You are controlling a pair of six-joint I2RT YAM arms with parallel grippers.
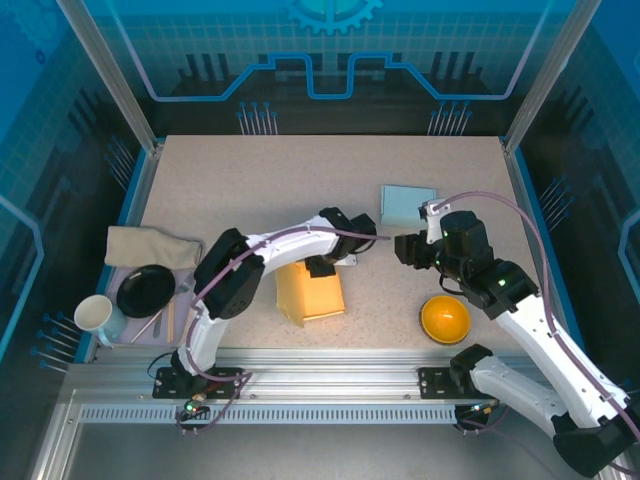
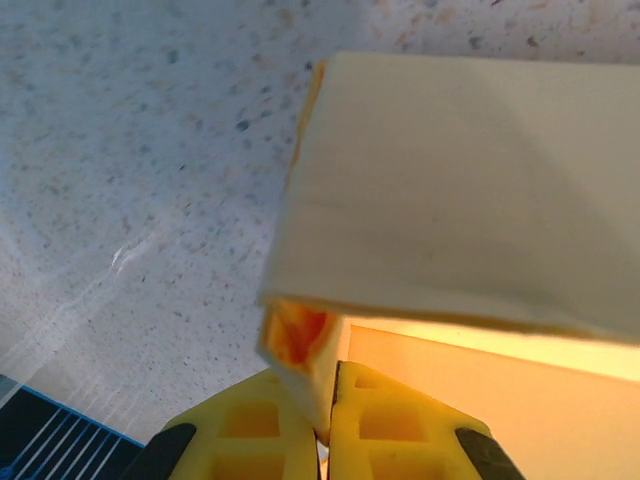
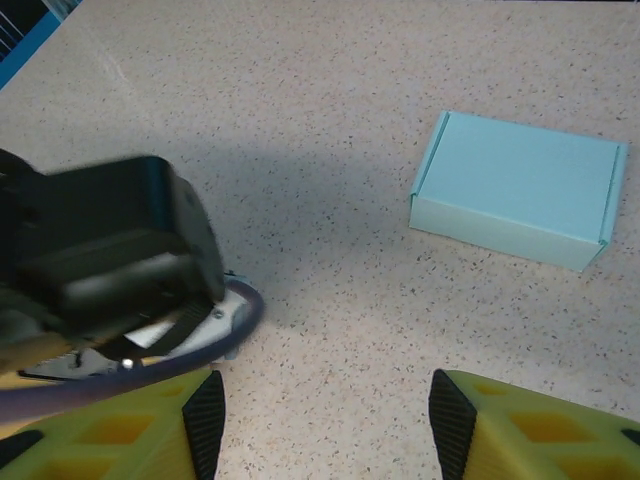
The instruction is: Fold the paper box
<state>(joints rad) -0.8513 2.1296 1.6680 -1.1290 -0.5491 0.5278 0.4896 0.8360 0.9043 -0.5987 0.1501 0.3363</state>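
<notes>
Yellow fingers [image 2: 390, 425] of the left tool [image 2: 330, 405] are pressed together on a thin edge of the paper box [image 2: 460, 190], pinching one wall of card between them. From that wrist the box shows a broad, pale cream outer panel tilted over the speckled table [image 2: 120, 150], with a brighter orange inside at the corner fold just above the fingertips. From above, the paper box [image 1: 312, 292] sits close to the table's near edge, about midway along it, partly formed, a yellow-orange sheet with a lighter floor and darker walls raised at its left side. The left tool [image 1: 322, 266] comes down on its far edge. The right tool [image 3: 320, 425] hangs with its jaws apart and nothing between them, well apart from a pale blue box [image 3: 515, 190] that lies closed toward the far right corner.
</notes>
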